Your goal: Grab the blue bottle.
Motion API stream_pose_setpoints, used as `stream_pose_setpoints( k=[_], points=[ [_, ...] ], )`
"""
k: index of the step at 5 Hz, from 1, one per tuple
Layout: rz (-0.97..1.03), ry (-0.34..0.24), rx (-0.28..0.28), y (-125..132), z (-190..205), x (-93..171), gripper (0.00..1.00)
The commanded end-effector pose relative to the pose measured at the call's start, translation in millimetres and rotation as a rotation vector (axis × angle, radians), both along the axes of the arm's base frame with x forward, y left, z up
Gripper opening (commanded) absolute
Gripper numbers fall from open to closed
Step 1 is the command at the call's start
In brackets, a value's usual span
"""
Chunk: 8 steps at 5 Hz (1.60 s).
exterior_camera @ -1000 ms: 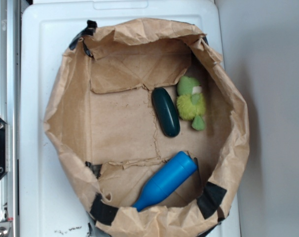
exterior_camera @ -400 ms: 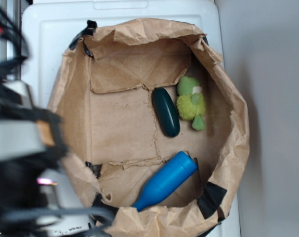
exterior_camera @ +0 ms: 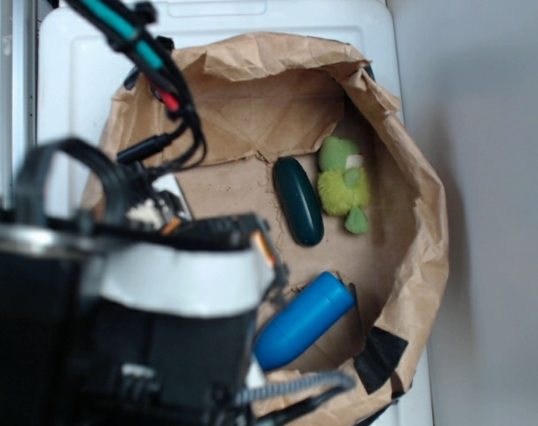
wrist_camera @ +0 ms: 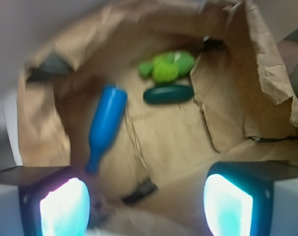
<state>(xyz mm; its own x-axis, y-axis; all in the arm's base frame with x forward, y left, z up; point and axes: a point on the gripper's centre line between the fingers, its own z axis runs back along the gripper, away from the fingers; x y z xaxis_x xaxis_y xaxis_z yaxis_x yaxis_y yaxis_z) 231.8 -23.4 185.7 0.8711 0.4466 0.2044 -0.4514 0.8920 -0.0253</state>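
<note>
The blue bottle (exterior_camera: 303, 320) is seen lying on its side on the floor of a brown paper bag (exterior_camera: 416, 266), near the bag's lower wall in the exterior view, with its flat base pointing toward the dark green capsule-shaped object (exterior_camera: 297, 201) and its narrow neck hidden behind the arm. In the wrist view the blue bottle (wrist_camera: 105, 124) is shown whole, tilted, with its neck pointing down toward the camera. The green capsule (wrist_camera: 168, 94) is laid just beside a fuzzy yellow-green plush toy (wrist_camera: 167, 67), and both are kept apart from the bottle. The gripper (wrist_camera: 146, 204) is held wide open above the bag, its two lit fingertips (wrist_camera: 64, 206) spread well apart with nothing between them. The lower left of the exterior view is filled by the blurred robot arm (exterior_camera: 136, 328) and its cables (exterior_camera: 154, 75).
</note>
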Motion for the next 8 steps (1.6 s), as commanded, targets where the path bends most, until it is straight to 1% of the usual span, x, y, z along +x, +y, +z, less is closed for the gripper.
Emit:
stream_pose_setpoints(
  k=[1, 3, 4, 5, 6, 7, 8],
  points=[
    [0.026, -0.047, -0.006, 9.5, 12.5, 2.4, 1.00],
    [0.026, -0.047, -0.006, 9.5, 12.5, 2.4, 1.00],
    [0.075, -0.036, 0.066, 15.2, -25.7, 19.1, 1.00],
    [0.043, -0.109, 0.092, 6.5, -45.4, 19.3, 1.00],
    [0.043, -0.134, 0.068, -0.2, -65.3, 33.3, 1.00],
    [0.070, -0.142, 0.048, -8.6, -76.9, 61.5, 1.00],
    [0.075, -0.133, -0.028, -11.4, -82.5, 85.4, 1.00]
  ],
)
